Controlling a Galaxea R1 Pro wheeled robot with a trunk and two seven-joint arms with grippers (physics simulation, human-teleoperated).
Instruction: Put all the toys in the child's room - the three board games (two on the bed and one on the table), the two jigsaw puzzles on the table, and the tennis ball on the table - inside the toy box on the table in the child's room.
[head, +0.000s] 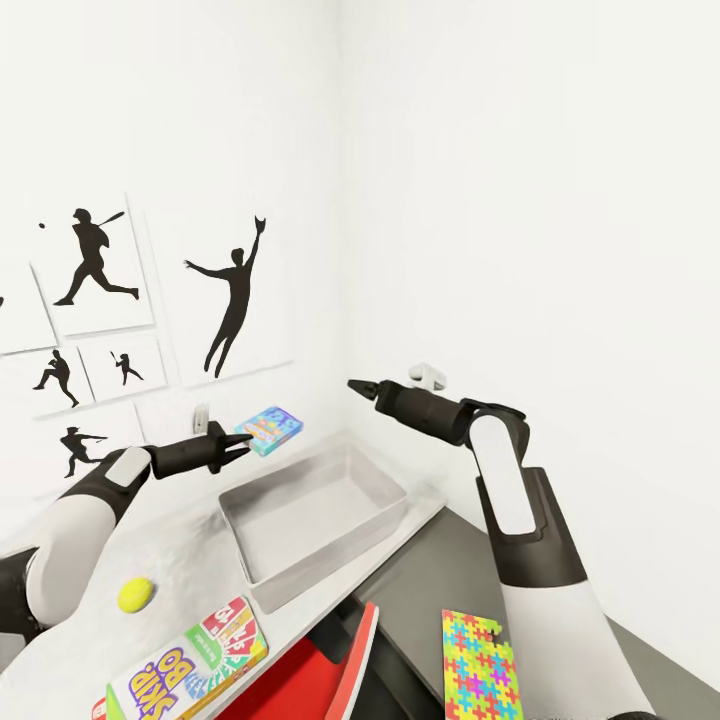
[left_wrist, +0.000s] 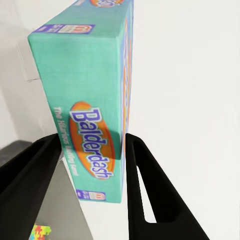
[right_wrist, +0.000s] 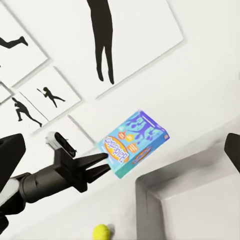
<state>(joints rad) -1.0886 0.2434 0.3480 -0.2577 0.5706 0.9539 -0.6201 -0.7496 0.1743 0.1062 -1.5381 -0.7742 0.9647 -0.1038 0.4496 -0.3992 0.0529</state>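
My left gripper (head: 243, 447) is shut on one end of the light blue board game (head: 270, 428), holding it in the air beyond the far left corner of the toy box (head: 330, 563). The left wrist view has this "Balderdash" box (left_wrist: 90, 90) clamped between both fingers (left_wrist: 150, 190). The grey toy box is empty. A tennis ball (head: 135, 594) and the SKIP BO board game (head: 185, 672) lie on the pale table (head: 170, 540) near me. A jigsaw puzzle (head: 480, 668) lies on the lower dark desk. My right gripper (head: 356, 387) hovers open above the toy box's far right.
Black sports-silhouette pictures (head: 230, 300) hang on the white wall behind the table, which ends in a room corner. A red and white object (head: 330, 670) stands below the table's front edge. The dark grey desk (head: 430, 580) lies lower, under my right arm.
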